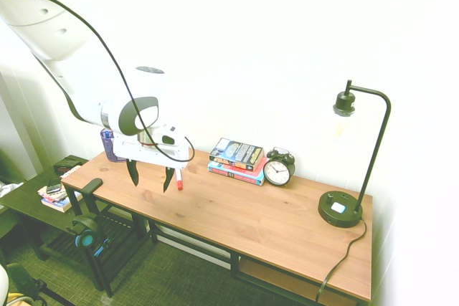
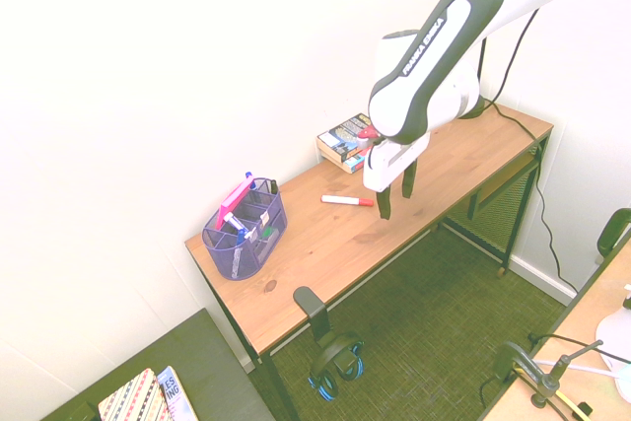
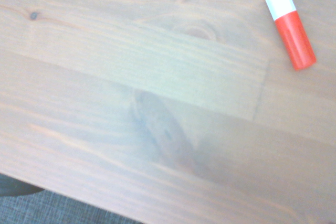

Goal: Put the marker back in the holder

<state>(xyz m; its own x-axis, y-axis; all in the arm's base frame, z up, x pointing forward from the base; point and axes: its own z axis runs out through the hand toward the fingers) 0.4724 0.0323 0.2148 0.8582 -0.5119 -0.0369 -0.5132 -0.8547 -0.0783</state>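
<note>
The marker (image 2: 346, 201), white with a red cap, lies flat on the wooden desk (image 2: 325, 244); its capped end shows in the wrist view as the marker (image 3: 286, 19), and from the other side as the marker (image 1: 178, 178). My gripper (image 2: 395, 196) hangs open just above the desk, beside the marker's capped end and toward the desk's front edge, holding nothing. In the first exterior view the gripper (image 1: 150, 175) stands with its fingers spread. The holder (image 2: 245, 232), a purple-blue mesh organizer with pens in it, stands at the desk's end; only a corner of the holder (image 1: 108, 145) peeks from behind the arm.
A stack of books (image 1: 237, 160) and a black alarm clock (image 1: 277, 170) stand against the wall. A black desk lamp (image 1: 343, 206) is at the far end. Headphones (image 2: 333, 362) hang from a hook at the desk's front edge. A low side table (image 1: 39, 195) stands beside the desk.
</note>
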